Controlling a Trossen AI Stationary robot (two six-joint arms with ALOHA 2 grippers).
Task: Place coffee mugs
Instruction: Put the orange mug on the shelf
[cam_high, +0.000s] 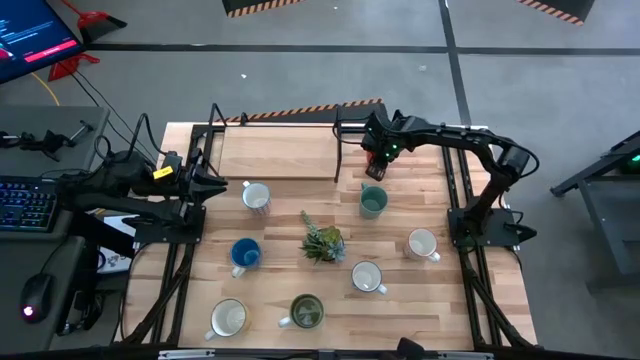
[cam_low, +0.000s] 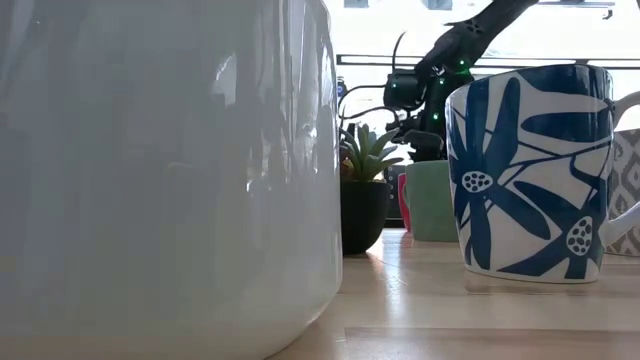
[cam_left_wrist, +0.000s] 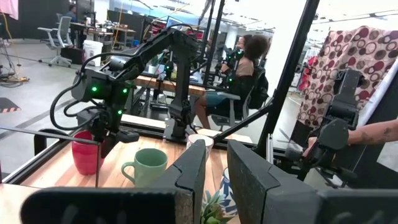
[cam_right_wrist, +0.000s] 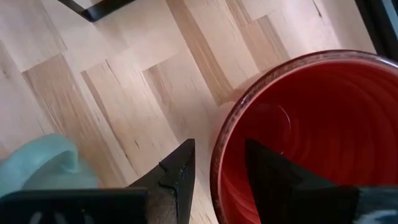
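Note:
A red mug (cam_high: 377, 165) stands upright at the far middle of the table, just beyond a teal mug (cam_high: 372, 202). My right gripper (cam_high: 378, 160) comes down on it from above and is closing on its rim. The other mugs stand on their bases: white ones (cam_high: 256, 196) (cam_high: 423, 244) (cam_high: 367, 278), a blue-patterned one (cam_high: 245, 253) and an olive one (cam_high: 306, 312). My left gripper (cam_high: 222, 185) waits at the table's left edge, level, its fingers a little apart with nothing between them. My right gripper has the red mug's rim (cam_right_wrist: 214, 168) between its fingers, one finger inside the mug (cam_right_wrist: 273, 168) and one outside (cam_right_wrist: 177, 171). The fingers point steeply down from above. The mug stays upright, low over the wood; whether its base touches the table I cannot tell.
A spiky green plant (cam_high: 322, 242) stands in a dark pot at the table's middle. A raised wooden board (cam_high: 280, 150) and black frame bars run along the far edge. Another white mug (cam_high: 228, 318) stands near the front left. People sit beyond the table.

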